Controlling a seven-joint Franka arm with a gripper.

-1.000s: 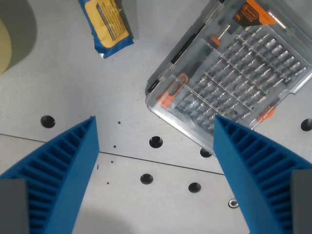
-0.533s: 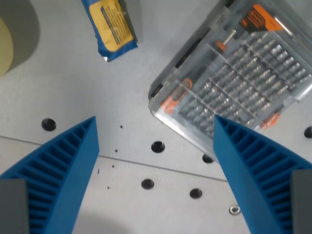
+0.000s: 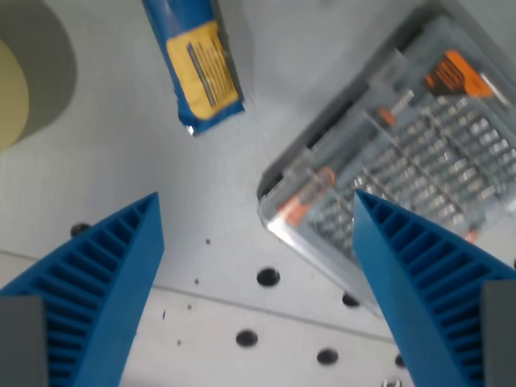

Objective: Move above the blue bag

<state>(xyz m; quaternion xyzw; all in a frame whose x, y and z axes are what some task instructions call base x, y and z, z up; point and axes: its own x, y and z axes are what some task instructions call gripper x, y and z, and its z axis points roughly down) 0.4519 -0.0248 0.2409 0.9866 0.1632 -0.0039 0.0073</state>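
Blue bag (image 3: 199, 68) sits near the top of the wrist view, left of the clear bit-set case (image 3: 403, 153), so I'd slide the wide-open, empty gripper (image 3: 258, 234) forward until it's centered overhead.

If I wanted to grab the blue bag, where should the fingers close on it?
Probably across the blue bag at its yellow label, coming straight down. It lies flat, long and narrow, so its two long edges are the short span. The gripper is open, with bare table either side.
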